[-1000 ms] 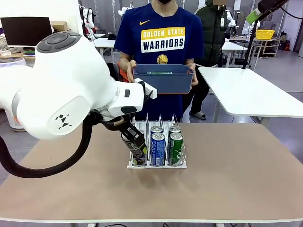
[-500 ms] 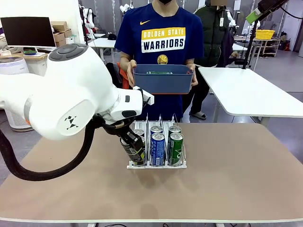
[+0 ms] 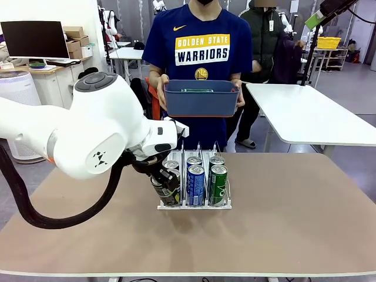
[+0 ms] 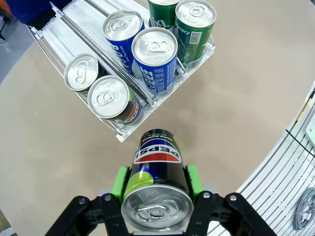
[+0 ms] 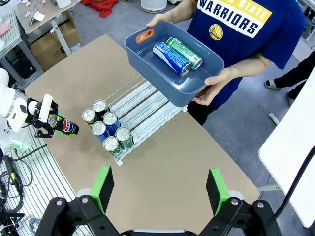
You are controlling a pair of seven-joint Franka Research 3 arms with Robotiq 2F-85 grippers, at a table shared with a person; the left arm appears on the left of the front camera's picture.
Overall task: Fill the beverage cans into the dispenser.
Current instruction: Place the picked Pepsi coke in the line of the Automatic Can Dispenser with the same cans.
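**1. Right gripper** (image 5: 160, 189): high over the tabletop (image 3: 282, 217), jaws spread wide, nothing between them.

**2. Left gripper** (image 4: 156, 183): clamped across the mid-body of a black Pepsi can (image 4: 157, 152). The can is tilted and off the tabletop, just before the dispenser's near left corner.

**3. Dispenser** (image 3: 194, 206): stands mid-tabletop and runs back toward the far edge. Six racked cans (image 4: 155, 46) stand upright at its near end, two per lane: black, blue, green.

**4. Bin** (image 5: 162, 88): beyond the far edge, held in the person's hands (image 5: 221, 81). A blue can (image 5: 170, 56) and a green can (image 5: 184, 51) lie inside.

**Handling (judged):** thin, smooth aluminium that may slip or dent. The cans are probably full, so fairly weighty. Pads go on opposite sides at mid-height, clear of the rims.

**Change:** compared with a second ago, the left arm's big joint stands lower and farther back. The held can has come down a little; bin and dispenser are unmoved.
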